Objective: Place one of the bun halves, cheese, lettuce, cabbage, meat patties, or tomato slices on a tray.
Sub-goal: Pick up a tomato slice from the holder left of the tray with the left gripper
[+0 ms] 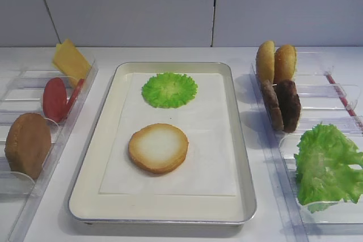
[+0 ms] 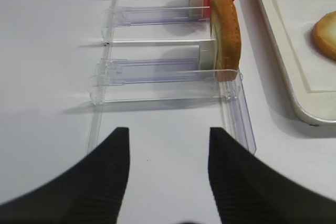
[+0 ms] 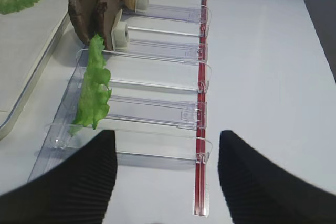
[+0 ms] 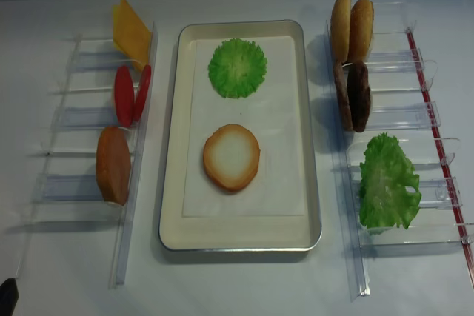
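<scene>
The silver tray (image 1: 238,140) lies in the middle with a white paper liner. On it rest a bun half (image 1: 158,147), pale cut face up, and a round frilly green leaf (image 1: 169,89). In the left rack stand the cheese (image 1: 71,60), two tomato slices (image 1: 57,98) and another bun half (image 1: 27,144). The right rack holds two bun halves (image 1: 276,62), the meat patties (image 1: 282,105) and lettuce (image 1: 328,165). My left gripper (image 2: 168,132) is open over bare table before the left rack's near end. My right gripper (image 3: 167,134) is open, empty, at the right rack's near end.
Clear plastic racks (image 4: 74,153) (image 4: 415,183) with dividers flank the tray; the right one has a red strip (image 3: 199,129) along its outer side. The upright bun (image 2: 226,35) is the nearest item to the left gripper. A white wall stands behind the table.
</scene>
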Controlling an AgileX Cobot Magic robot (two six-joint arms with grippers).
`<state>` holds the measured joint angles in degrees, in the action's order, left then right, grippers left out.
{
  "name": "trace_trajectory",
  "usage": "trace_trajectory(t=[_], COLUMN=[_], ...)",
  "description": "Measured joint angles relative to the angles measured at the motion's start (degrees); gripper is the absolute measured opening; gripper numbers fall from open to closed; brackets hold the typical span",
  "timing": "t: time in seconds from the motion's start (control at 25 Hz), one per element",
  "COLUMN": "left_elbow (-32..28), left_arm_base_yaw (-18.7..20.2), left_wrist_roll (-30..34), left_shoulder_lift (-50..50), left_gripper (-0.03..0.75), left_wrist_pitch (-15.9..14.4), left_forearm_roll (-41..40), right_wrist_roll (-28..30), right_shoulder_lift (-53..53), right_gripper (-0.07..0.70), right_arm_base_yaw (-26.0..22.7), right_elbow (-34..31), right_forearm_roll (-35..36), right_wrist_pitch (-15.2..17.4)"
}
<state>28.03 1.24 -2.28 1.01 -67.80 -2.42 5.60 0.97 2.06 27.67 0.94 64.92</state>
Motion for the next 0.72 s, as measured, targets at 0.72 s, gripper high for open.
trace_trajectory(t=[0.72], left_elbow=[0.00], left_arm_base_yaw=[0.00], left_wrist_roll=[0.00], left_shoulder_lift=[0.00], left_gripper=[0.322], left_wrist_pitch=[0.00], left_forearm_roll=[0.00], right_wrist_roll=[0.00], right_shoulder_lift=[0.00], right_gripper=[0.444], right_arm_base_yaw=[0.00], right_elbow=[0.00], right_forearm_roll=[-0.13], right_wrist_pitch=[0.00])
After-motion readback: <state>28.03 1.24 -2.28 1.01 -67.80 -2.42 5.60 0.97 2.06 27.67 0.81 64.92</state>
